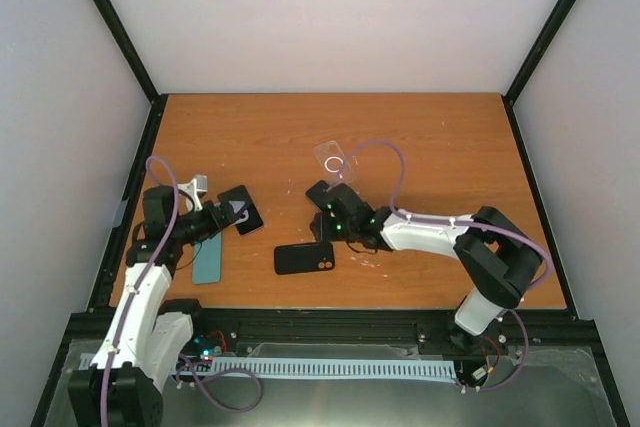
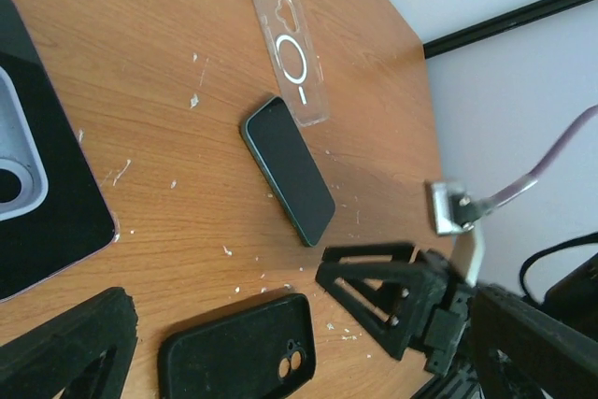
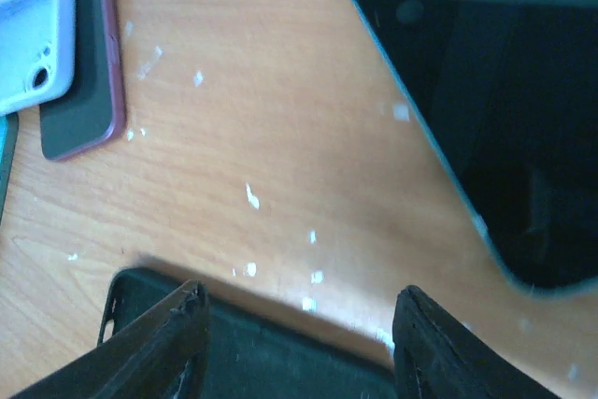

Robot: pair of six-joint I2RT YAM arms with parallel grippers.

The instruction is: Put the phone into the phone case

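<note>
Right gripper (image 3: 299,310) released, jaws poised over the black case (image 3: 252,348); phone (image 3: 486,109) lies ahead and right of them, untouched. Recommend swinging right and squaring to the phone's long edges before closing. Left gripper (image 1: 232,213): wide open, empty.

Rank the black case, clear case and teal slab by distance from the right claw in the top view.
1. black case, near side, hard by the right claw.
2. clear case, farther off, on the claw's far side.
3. teal slab, farthest, well off to the left.
</note>
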